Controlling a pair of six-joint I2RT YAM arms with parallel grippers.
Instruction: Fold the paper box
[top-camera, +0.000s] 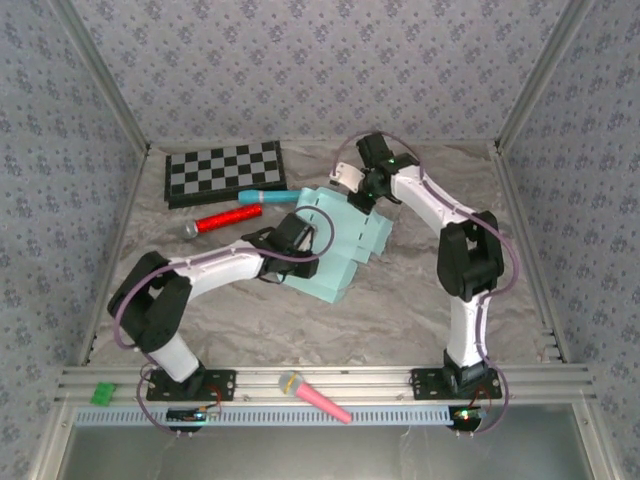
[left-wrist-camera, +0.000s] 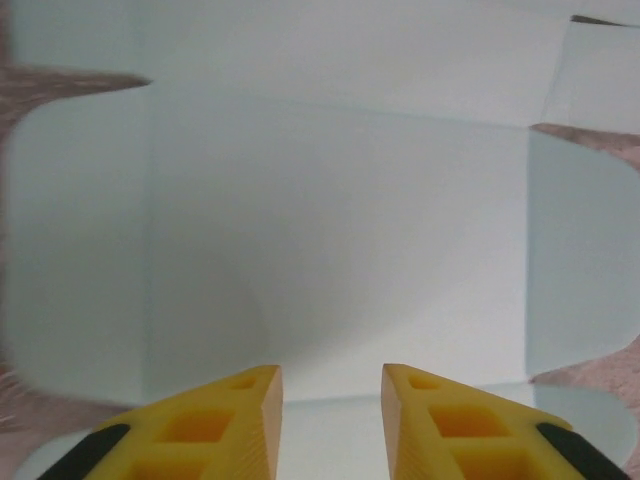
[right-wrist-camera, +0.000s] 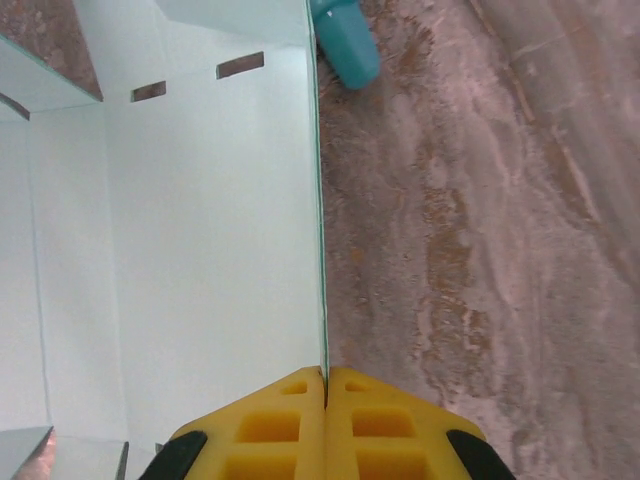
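Observation:
The paper box (top-camera: 350, 240) is a pale aqua die-cut sheet, partly folded, in the middle of the table. My left gripper (top-camera: 300, 240) hovers over its near-left part. In the left wrist view the yellow fingertips (left-wrist-camera: 262, 400) stand apart, open, with a flat panel of the paper box (left-wrist-camera: 330, 230) below them and nothing between them. My right gripper (top-camera: 365, 195) is at the sheet's far edge. In the right wrist view it (right-wrist-camera: 325, 378) is shut on the thin edge of an upright panel of the paper box (right-wrist-camera: 200, 250), which has two slots near its top.
A checkerboard (top-camera: 225, 170) lies at the back left. In front of it lie a teal marker (top-camera: 268, 197), whose end shows as (right-wrist-camera: 345, 40), and a red marker (top-camera: 220, 220). A pink toy microphone (top-camera: 315, 397) rests on the front rail. Bare marbled table (right-wrist-camera: 480, 250) lies right of the box.

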